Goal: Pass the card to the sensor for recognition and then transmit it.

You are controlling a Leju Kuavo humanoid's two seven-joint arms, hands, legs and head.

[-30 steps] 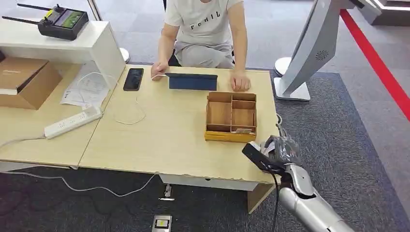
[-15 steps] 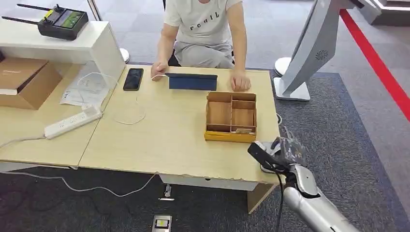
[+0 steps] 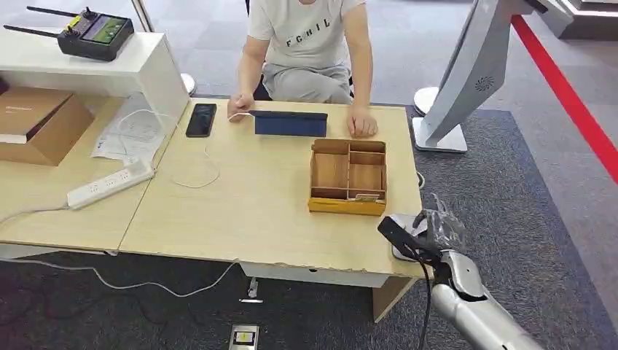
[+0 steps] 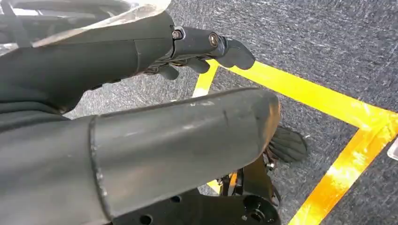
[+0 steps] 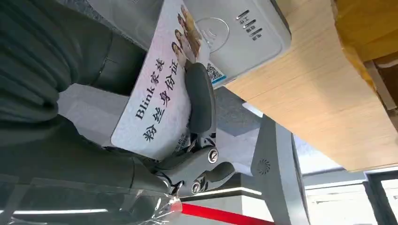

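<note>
My right hand (image 3: pixel 437 230) hangs over the table's near right corner and grips a pale printed card (image 5: pixel 157 101), a dark finger (image 5: pixel 199 98) pressing across its face. The card's far end lies over the white card sensor (image 5: pixel 237 33), close to it; I cannot tell whether they touch. From the head view the sensor (image 3: pixel 403 250) is mostly hidden under my hand and wrist camera. My left hand (image 4: pixel 197 44) hangs by my side above the carpet, fingers loosely apart, holding nothing.
A wooden compartment box (image 3: pixel 348 177) stands just beyond the sensor. A person (image 3: pixel 310 44) sits at the far side with both hands beside a blue tablet (image 3: pixel 290 122). A phone (image 3: pixel 201 119), power strip (image 3: pixel 109 184) and white kiosk (image 3: pixel 466 73) are around.
My right hand with the card has drifted a little right and toward the table's near edge, settling over the sensor. The person and the table items have stayed put.
</note>
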